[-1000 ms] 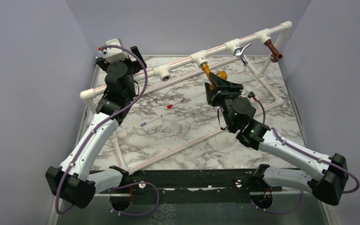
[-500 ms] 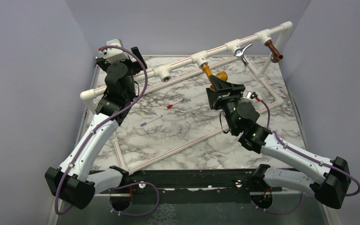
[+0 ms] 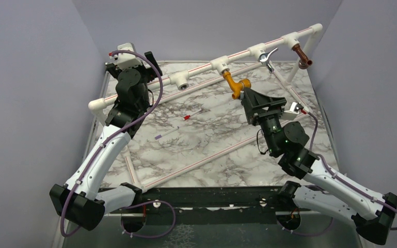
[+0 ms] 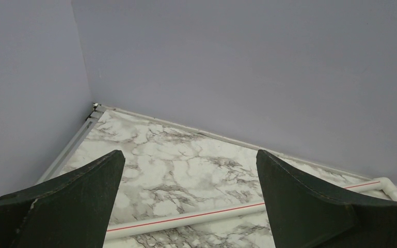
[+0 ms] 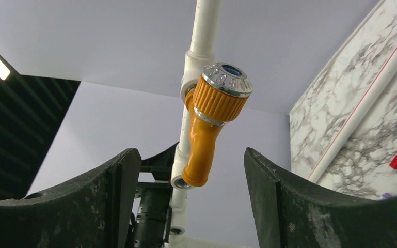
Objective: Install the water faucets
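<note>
A raised white plastic pipe rail (image 3: 240, 56) runs across the far side of a marble-patterned tabletop (image 3: 206, 150). Three faucets are fitted into its tee joints. A mustard-yellow faucet with a ribbed collar and silvery knob (image 3: 236, 85) hangs at the middle of the rail. A chrome lever-handled faucet (image 3: 267, 56) sits further right along it, and a copper-brown faucet (image 3: 301, 56) is near the rail's right end. One tee socket (image 3: 181, 81), towards the rail's left, is empty.

The right gripper (image 5: 191, 155) sits on the near side of the rail, just short of the yellow faucet, jaws apart and touching nothing. The left gripper (image 4: 189, 157), near the rail's left end, gapes wide and empty.

The yellow faucet looks rigid and light. Its ribbed collar probably gives the surest hold for turning, while the glossy spout could slip.
</note>
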`<state>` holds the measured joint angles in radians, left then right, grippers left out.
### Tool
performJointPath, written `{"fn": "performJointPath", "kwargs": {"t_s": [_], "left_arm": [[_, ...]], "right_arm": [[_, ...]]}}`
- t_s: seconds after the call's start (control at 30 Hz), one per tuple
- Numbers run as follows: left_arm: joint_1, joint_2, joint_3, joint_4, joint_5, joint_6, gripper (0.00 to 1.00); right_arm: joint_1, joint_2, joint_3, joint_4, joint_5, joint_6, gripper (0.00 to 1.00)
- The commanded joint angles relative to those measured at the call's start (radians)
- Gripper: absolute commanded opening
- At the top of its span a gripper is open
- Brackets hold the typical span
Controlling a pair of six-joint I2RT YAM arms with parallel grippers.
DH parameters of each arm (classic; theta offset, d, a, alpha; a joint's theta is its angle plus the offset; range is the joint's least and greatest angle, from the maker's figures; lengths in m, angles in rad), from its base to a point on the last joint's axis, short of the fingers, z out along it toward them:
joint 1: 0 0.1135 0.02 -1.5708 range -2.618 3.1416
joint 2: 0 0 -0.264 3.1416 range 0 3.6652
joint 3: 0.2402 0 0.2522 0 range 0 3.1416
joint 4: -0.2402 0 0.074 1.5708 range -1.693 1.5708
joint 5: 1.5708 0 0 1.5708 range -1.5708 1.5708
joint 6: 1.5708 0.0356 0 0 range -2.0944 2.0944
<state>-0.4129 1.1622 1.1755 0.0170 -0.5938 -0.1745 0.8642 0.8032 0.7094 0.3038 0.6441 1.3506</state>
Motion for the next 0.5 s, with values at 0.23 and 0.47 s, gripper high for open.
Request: {"fn": "performJointPath", "kwargs": {"t_s": [0.23,0.47], "left_arm": [[-0.041,0.053,-0.105,-0.358,0.044,-0.008,0.99],[-0.041,0.060,-0.103,-0.357,0.054,-0.010,0.99]], "right_arm": [[0.002,-0.166,-0.016,0.012,-0.176,-0.828,0.76],[0.002,-0.201,0.050,-0.150,-0.235,-1.265,0.74]]}}
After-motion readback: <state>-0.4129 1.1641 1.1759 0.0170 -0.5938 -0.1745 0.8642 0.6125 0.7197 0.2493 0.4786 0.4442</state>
